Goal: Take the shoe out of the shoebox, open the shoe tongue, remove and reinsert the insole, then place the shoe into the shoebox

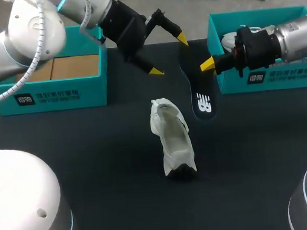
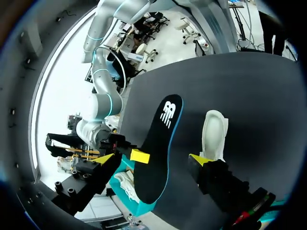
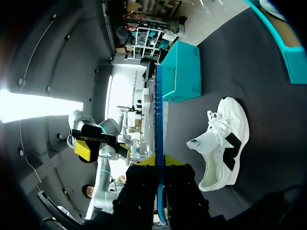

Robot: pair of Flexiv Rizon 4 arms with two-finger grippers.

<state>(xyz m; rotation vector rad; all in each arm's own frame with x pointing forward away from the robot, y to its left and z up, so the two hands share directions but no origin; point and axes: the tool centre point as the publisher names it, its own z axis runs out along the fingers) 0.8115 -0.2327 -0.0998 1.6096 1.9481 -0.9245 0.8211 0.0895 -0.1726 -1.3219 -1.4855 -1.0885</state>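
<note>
Nearest: a white lace-up sneaker with black patches [image 1: 172,140], alone near the middle of the dark worktop [image 1: 93,151] and out of any box. The tongue looks pulled back and the mouth gapes.

Just beyond it, not touching it: a long black foam insole with a white logo [image 1: 198,85]. The right fingers [image 1: 207,64] are closed on one long edge, pinching it from both faces. Can't tell if any part rests on the worktop. The left fingers [image 1: 155,71] are spread wide, one on either side of the insole, gripping nothing.

Farthest: a teal cardboard shoebox at left [image 1: 52,96], bare cardboard showing inside. A second teal box at right [image 1: 277,77] holds another white shoe [image 1: 230,38].

Judgement: shoe out, tongue opened, insole removed. Left to do: reinsert the insole, then box the shoe.
</note>
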